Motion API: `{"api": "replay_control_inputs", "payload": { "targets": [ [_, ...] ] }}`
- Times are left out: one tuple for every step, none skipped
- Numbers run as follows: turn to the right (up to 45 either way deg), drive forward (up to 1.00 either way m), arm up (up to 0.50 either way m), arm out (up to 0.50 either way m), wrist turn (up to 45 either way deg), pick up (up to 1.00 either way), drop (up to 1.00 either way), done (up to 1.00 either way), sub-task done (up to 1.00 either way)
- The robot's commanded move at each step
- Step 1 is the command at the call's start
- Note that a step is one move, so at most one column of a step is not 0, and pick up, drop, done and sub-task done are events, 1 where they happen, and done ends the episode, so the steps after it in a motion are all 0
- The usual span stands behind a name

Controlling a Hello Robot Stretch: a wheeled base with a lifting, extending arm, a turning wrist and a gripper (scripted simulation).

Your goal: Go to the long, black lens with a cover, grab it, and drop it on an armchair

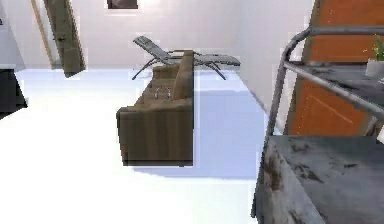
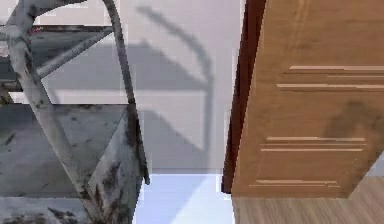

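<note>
A big wooden door stands just beside a grey metal rack by the white wall. On the pale floor sits a brown sofa, with a grey lounge chair behind it. A little green plant sits on the rack.

The sofa is dull brown with thin darker stripes running up and down, the lounge chair behind it is grey, and the floor is a very pale blue-white. The metal shelf is grey with dark mottled stains, the orange door has a darker edge, and the small plant is green. In the arm side view the wooden door is light brown with fine grain, its frame dark red-brown, and the wall whitish grey
</note>
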Motion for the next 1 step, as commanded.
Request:
{"api": "replay_control_inputs", "payload": {
  "targets": [
    [-45.0, 0.00, 0.00, 0.00, 0.0, 0.00, 0.00, 0.00, 0.00]
  ]
}}
